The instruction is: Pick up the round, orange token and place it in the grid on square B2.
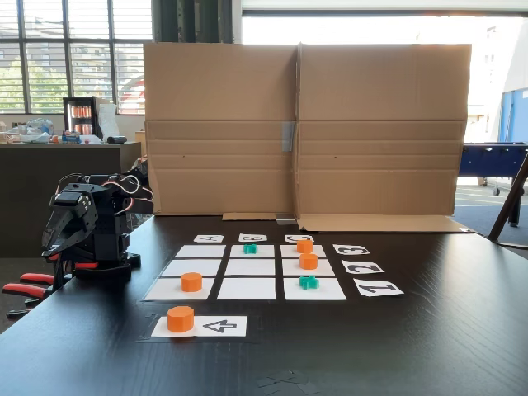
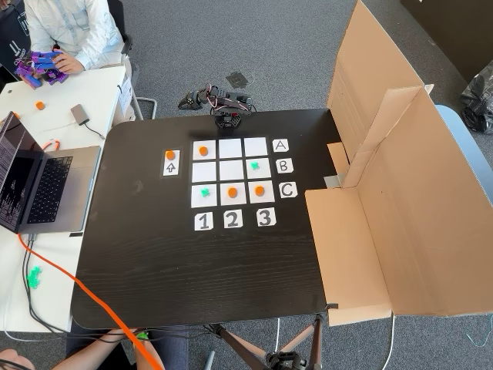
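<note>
Orange and nearest the front edge in the low fixed view, the round, orange token (image 1: 180, 318) sits on the nine-o'clock end of the white arrow card (image 1: 216, 326), and nothing grips it. In the high fixed view the same token (image 2: 170, 155) lies at the card's (image 2: 171, 166) twelve-o'clock end. Beyond the card, on the black bench (image 1: 429, 346), lies the grid (image 1: 250, 289). Its near row holds an orange puck (image 1: 191, 281) at nine o'clock and a green cross (image 1: 308, 282) at three. Square B2 (image 1: 250, 266), the middle rectangle, is bare in both fixed views (image 2: 230, 170). At its three o'clock sits another orange puck (image 1: 308, 261), with a third (image 1: 304, 246) just behind it in the far row. At its twelve o'clock is a second green cross (image 1: 250, 248). Number cards (image 1: 362, 267) flank the grid at three o'clock, and letter cards (image 1: 252, 238) line its far edge. My arm (image 1: 91, 223) is folded up at the bench's nine-o'clock edge, well apart from every token. My jaws point down and hold nothing that I can see. How wide they stand I cannot tell. Farthest back stands a cardboard screen (image 1: 305, 124).
</note>
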